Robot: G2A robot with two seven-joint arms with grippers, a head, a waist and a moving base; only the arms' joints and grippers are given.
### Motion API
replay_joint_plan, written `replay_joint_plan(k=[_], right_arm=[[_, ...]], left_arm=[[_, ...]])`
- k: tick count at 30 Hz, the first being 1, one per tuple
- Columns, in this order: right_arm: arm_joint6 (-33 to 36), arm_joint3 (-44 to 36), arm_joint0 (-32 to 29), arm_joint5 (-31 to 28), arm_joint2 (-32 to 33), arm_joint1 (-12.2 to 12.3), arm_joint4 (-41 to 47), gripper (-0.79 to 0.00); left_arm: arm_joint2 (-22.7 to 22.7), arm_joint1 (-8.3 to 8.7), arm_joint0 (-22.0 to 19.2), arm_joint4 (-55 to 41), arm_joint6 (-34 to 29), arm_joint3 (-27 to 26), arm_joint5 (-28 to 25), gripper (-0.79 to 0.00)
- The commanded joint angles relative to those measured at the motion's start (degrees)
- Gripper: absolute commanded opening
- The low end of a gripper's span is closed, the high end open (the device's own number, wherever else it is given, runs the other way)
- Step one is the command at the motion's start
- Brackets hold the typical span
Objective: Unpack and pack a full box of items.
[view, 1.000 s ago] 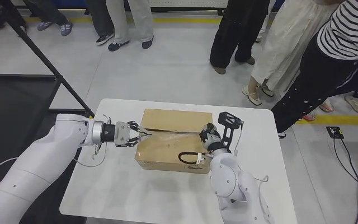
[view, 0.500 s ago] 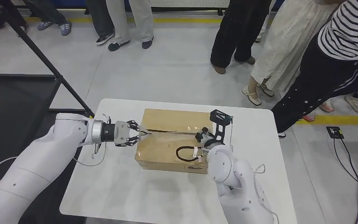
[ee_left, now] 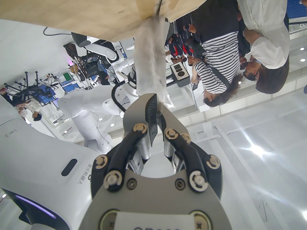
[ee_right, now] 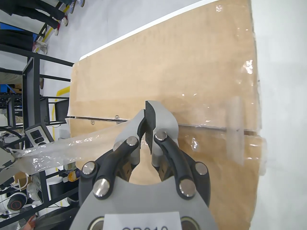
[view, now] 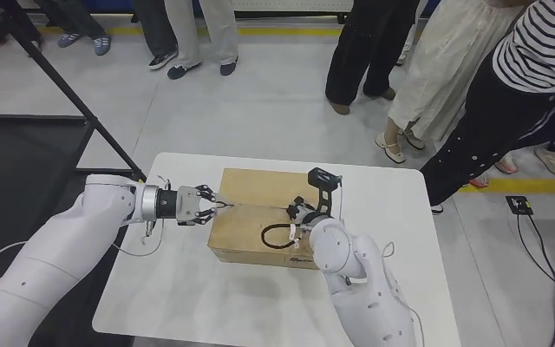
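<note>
1. Cardboard box (view: pixel 260 186) lies with its flaps closed near the middle of the white table (view: pixel 173 286); a clear tape strip (ee_left: pixel 150 60) lifts off its seam at the end facing the left arm.
2. Left gripper (ee_left: pixel 156 104) sits just beside that end; its fingers pinch the strip's free end.
3. Right gripper (ee_right: pixel 147 120) hangs over the box top by the seam; its fingers are pressed together.
</note>
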Motion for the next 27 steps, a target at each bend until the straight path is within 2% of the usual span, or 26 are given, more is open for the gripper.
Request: replay_joint_plan(k=[1, 13, 27], right_arm=[[0.3, 0.4, 0.3, -0.3, -0.2, 0.0, 0.9, -0.785], [2.9, 1.1, 1.2, -3.3, -1.2, -0.1, 5.2, -0.785], [0.7, 2.1, 1.6, -6.5, -2.9, -0.1, 8.1, -0.785]], left_arm=[[0.2, -0.07, -0.1, 0.0, 0.0, 0.3, 0.0, -0.785], [1.3, -0.44, -0.6, 0.1, 0.1, 1.8, 0.1, -0.785], [2.1, -1.26, -1.7, 1.2, -0.3, 4.3, -0.3, -0.785]])
